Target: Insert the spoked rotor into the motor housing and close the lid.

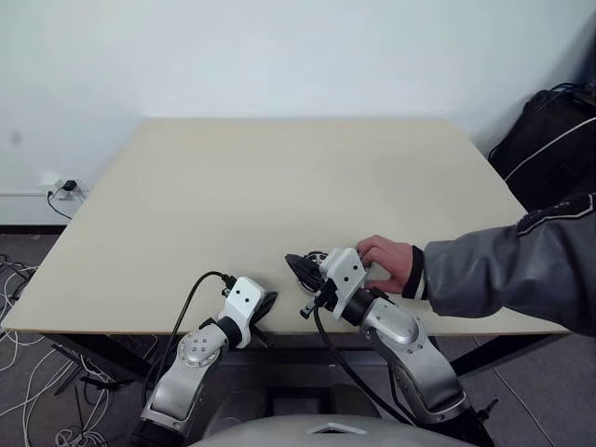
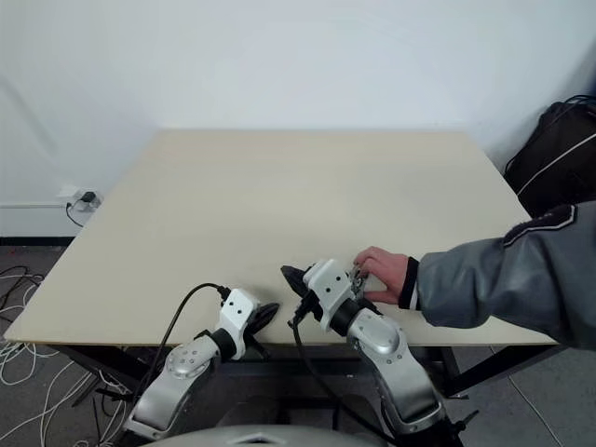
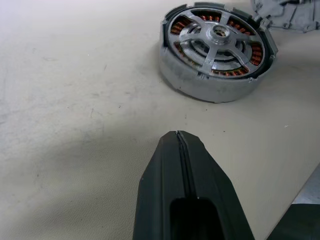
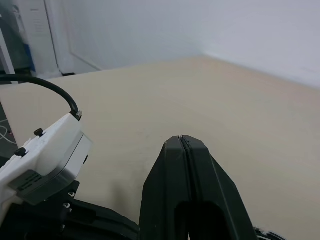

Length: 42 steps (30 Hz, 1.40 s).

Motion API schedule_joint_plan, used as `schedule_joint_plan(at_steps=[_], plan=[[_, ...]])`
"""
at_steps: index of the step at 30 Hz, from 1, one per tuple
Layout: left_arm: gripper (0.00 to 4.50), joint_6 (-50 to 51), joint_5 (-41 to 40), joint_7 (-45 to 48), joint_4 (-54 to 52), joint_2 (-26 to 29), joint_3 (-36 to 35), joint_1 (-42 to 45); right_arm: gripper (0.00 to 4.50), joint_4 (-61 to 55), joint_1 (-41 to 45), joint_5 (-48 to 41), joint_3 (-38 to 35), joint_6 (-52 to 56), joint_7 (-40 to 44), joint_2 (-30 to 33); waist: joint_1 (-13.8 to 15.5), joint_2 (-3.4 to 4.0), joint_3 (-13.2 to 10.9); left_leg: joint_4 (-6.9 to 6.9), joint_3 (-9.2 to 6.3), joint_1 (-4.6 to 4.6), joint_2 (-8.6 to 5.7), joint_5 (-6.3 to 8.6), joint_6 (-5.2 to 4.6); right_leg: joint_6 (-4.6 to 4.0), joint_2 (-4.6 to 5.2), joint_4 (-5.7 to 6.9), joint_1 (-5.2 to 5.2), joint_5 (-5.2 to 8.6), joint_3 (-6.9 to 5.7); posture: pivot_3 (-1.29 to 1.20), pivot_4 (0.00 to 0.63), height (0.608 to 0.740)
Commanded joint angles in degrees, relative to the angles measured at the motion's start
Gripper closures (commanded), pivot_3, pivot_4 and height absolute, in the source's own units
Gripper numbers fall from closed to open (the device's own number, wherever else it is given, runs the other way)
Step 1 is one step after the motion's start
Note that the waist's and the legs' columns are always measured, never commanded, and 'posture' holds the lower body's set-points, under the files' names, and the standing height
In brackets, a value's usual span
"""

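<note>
**benchrat:** Plain white wall, pale tabletop, a black bag out back on the right. The motor housing sits near the front edge of the tabletop, copper windings in a ring, and a silver spoked piece already looks seated inside it. I'd guess that's the spoked rotor, so insertion looks done and the lid step is what's left.

**torque_tim:** And the grippers?

**benchrat:** Left gripper is just short of the housing, fingers pressed fully together, holding nothing. Right gripper is the same, clamped flat and empty, pointing out over the tabletop past the housing. A person's hand rests right beside the housing, on the right gripper's side.

**torque_tim:** Where's the lid?

**benchrat:** Can't pick it out for sure. In the head views the right wrist blocks most of the housing, and the hand covers whatever's beside it. There's a grey bit at the wrist view's corner beyond the housing, cut off, can't say what. Next move, I reckon: find the lid, spread a gripper's fingers, lift it and set it squarely on the housing.
</note>
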<state>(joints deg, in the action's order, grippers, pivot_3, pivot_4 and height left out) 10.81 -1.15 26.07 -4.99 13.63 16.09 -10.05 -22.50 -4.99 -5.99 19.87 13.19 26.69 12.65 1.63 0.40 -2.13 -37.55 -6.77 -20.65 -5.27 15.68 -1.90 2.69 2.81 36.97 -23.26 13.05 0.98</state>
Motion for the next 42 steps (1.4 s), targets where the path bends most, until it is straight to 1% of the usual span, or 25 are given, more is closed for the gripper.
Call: schedule_joint_plan(at_steps=[1, 4, 9, 12, 14, 17, 20, 25, 27, 29, 33, 35, 37, 42], plan=[[4.50, -0.48, -0.33, 0.11, -2.28, -0.03, -0.31, 1.03, 4.47, -0.62, 1.08, -0.90, -0.28, -0.11, 0.03, -0.60, 0.00, 0.00, 0.00, 0.00, 0.00, 0.00, 0.00, 0.00, 0.00, 0.01, 0.00, 0.00, 0.00, 0.00, 0.00, 0.00, 0.000, 0.740], [4.50, -0.49, -0.32, 0.19, -2.26, 0.04, -0.31, 1.04, 4.47, -0.40, 1.18, -0.56, -0.56, -0.44, -0.61, -0.94, 0.00, 0.00, 0.00, 0.00, 0.01, 0.00, 0.00, 0.00, 0.00, 0.01, 0.00, 0.00, 0.00, -0.01, 0.00, 0.00, 0.000, 0.740], [4.50, -0.43, -0.27, 0.42, -2.03, 0.06, -0.19, 1.30, 4.47, 0.99, 2.97, -2.76, -5.82, 2.45, -6.34, -5.74, 0.03, 0.02, 0.02, -0.01, 0.01, 0.01, 0.02, -0.01, 0.01, 0.00, -0.04, 0.02, 0.00, -0.03, 0.04, 0.00, 0.000, 0.740], [4.50, -0.38, -0.28, 0.62, -1.87, 0.09, -0.04, 1.47, 4.47, 2.68, 5.03, -2.27, -12.98, 3.11, -14.96, -9.86, 0.05, 0.02, 0.03, -0.01, 0.02, 0.01, 0.02, 0.00, 0.02, 0.03, -0.08, 0.01, 0.00, -0.05, 0.07, 0.00, 0.000, 0.740], [4.50, -0.33, -0.29, 0.78, -1.83, 0.16, 0.04, 1.54, 4.47, 3.91, 5.95, 0.32, -16.46, 3.15, -19.79, -10.42, 0.10, 0.03, 0.09, -0.01, 0.04, 0.01, 0.02, 0.00, 0.04, 0.05, -0.11, 0.02, -0.01, -0.06, 0.12, 0.00, 0.000, 0.740], [4.50, -0.27, -0.31, 0.92, -1.72, 0.22, 0.13, 1.66, 4.47, 4.99, 6.20, 2.61, -20.28, 4.06, -24.36, -10.14, 0.15, 0.12, 0.14, 0.00, 0.05, 0.00, -0.03, 0.00, 0.01, 0.04, -0.17, 0.00, -0.04, -0.08, 0.20, 0.00, 0.000, 0.740], [4.50, -0.26, -0.32, 1.05, -1.53, 0.26, 0.21, 1.83, 4.47, 5.18, 5.38, 3.74, -23.04, 5.94, -26.58, -9.14, 0.07, 0.30, 0.24, 0.04, 0.11, 0.00, 0.01, -0.08, -0.10, -0.04, -0.19, 0.01, -0.10, -0.10, 0.30, 0.00, 0.000, 0.740], [4.50, -0.24, -0.29, 1.55, -1.25, 0.31, 0.25, 2.16, 4.47, 2.75, 2.12, 3.78, -24.43, 14.11, -25.67, -6.19, -0.01, 0.44, 0.33, 0.04, 0.14, 0.02, 0.06, -0.09, -0.13, -0.01, -0.20, 0.02, -0.06, -0.07, 0.37, 0.00, 0.000, 0.740], [4.50, -0.19, -0.24, 1.77, -1.15, 0.31, 0.26, 2.28, 4.47, 1.34, 0.64, 3.56, -23.87, 18.16, -23.67, -4.01, -0.05, 0.52, 0.38, 0.03, 0.15, 0.03, 0.07, -0.10, -0.14, -0.01, -0.20, 0.02, -0.04, -0.07, 0.40, 0.00, 0.000, 0.740], [4.50, -0.12, -0.23, 1.93, -1.11, 0.32, 0.30, 2.37, 4.47, 0.05, -0.68, 3.53, -22.75, 21.31, -21.22, -1.44, -0.05, 0.58, 0.42, 0.01, 0.19, 0.03, 0.07, -0.10, -0.15, 0.00, -0.20, 0.02, -0.03, -0.07, 0.41, 0.00, 0.000, 0.740], [4.50, 0.05, -0.24, 2.14, -1.14, 0.46, 0.32, 2.46, 4.47, -4.79, -4.76, 0.83, -19.58, 22.40, -11.88, 5.55, -0.07, 0.64, 0.46, -0.04, 0.24, 0.04, 0.09, -0.08, -0.20, 0.03, -0.20, -0.01, 0.01, -0.08, 0.37, 0.00, 0.000, 0.740], [4.50, 0.11, -0.26, 2.22, -1.15, 0.50, 0.30, 2.51, 4.47, -5.52, -5.17, 0.03, -19.50, 21.50, -10.76, 6.17, -0.27, 0.61, 0.44, -0.05, 0.24, 0.06, 0.12, -0.07, -0.21, 0.04, -0.21, -0.02, 0.09, -0.07, 0.35, 0.00, 0.000, 0.740], [4.50, 0.18, -0.25, 2.29, -1.20, 0.54, 0.30, 2.53, 4.47, -5.32, -4.81, -0.57, -19.86, 20.64, -10.75, 5.37, -0.41, 0.59, 0.43, -0.08, 0.24, 0.10, 0.17, -0.07, -0.20, 0.06, -0.22, -0.01, 0.39, -0.08, 0.32, 0.00, 0.000, 0.740], [4.50, 0.31, -0.17, 2.33, -1.46, 0.56, 0.33, 2.42, 4.47, -3.37, -3.12, -0.20, -17.30, 17.83, -9.72, 4.05, -0.43, 0.54, 0.40, -0.15, 0.22, 0.19, 0.17, -0.02, -0.14, 0.03, -0.20, -0.06, 0.44, -0.06, 0.29, 0.00, 0.000, 0.740]])
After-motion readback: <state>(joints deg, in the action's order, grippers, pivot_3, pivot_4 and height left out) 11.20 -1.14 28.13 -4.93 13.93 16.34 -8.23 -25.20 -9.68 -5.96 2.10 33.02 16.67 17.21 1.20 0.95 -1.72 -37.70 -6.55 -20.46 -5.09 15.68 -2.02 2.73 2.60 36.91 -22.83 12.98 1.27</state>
